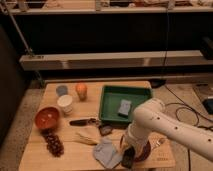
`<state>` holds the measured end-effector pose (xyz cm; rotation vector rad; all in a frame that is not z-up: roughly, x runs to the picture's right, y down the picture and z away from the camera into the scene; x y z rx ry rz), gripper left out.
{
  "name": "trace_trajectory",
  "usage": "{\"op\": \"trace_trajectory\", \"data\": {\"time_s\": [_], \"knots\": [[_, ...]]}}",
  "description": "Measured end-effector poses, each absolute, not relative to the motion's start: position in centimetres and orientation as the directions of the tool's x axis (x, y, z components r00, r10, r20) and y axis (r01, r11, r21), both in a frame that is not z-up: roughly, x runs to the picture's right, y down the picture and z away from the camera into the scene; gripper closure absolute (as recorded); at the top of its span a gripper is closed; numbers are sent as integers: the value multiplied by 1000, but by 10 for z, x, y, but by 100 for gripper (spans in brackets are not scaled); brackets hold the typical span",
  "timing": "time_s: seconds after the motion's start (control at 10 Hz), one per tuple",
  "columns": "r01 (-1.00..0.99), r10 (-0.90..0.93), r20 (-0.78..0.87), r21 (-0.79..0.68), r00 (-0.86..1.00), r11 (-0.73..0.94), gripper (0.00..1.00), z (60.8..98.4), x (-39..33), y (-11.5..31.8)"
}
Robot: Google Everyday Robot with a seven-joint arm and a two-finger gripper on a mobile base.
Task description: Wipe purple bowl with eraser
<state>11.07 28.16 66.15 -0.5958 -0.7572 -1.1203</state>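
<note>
Orange-red bowl point(47, 117): well left of the gripper point(128, 156). Grey-blue cloth point(106, 152): just left of it. The gripper: above the left rim of the purple bowl point(145, 151); grip state cannot be told. The purple bowl: beneath it and to its right, largely hidden by the arm.

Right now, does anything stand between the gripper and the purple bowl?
Nothing visible does. The gripper is above the purple bowl's rim; the grey-blue cloth lies just beside them, not between.
</note>
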Motion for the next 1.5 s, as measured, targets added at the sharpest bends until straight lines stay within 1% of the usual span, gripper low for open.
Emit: {"op": "trace_trajectory", "data": {"time_s": [0.4,0.8,1.1,1.5], "knots": [[917,-541,770,-140,337,373,90,664,155,291],[876,-510,748,-195,424,441,90,678,184,285],[870,-513,745,-183,427,458,90,687,180,271],[890,-520,767,-142,376,433,90,711,139,254]]}}
